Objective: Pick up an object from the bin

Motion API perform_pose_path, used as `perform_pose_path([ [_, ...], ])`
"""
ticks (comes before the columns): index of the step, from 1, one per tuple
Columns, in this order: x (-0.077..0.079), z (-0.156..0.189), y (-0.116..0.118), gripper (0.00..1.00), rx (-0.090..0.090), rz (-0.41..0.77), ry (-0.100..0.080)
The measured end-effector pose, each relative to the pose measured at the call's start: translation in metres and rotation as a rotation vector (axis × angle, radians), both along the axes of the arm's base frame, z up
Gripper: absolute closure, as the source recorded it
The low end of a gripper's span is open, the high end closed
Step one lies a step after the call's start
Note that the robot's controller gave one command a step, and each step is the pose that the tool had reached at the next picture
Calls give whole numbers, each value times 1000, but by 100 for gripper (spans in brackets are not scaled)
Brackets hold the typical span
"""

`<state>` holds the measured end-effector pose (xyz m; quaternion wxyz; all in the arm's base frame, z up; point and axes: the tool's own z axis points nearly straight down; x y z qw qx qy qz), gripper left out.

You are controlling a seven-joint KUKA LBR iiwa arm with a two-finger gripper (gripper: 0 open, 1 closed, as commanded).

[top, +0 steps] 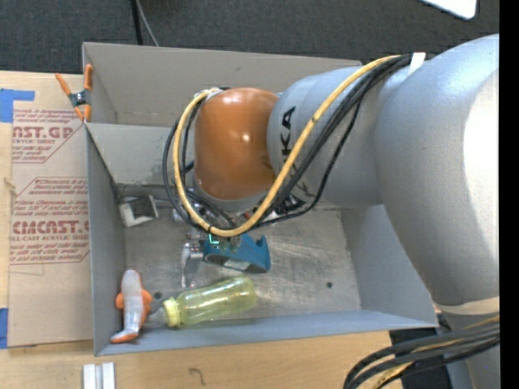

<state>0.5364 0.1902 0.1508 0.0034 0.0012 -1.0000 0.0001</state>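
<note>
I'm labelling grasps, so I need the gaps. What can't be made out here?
Camera view:
- Blue thing: left end hidden by the gripper; its kind is unclear.
- Bin, middle and right: covered by the arm and its orange cover.
- Small grey thing at far left: too small to name.

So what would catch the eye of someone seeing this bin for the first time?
The arm with its orange cover looms over the middle of the bin, its claw low beside a blue thing. Along the view's lower wall lie a clear yellowish bottle and, in the left corner, an orange-and-white toy.
</note>
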Motion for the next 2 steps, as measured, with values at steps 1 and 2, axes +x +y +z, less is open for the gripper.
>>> perform_pose_path([
  [1, 2, 4, -1, 0, 1, -2, -7],
  [2, 6, -43, -60, 0, 3, -28, -11],
])
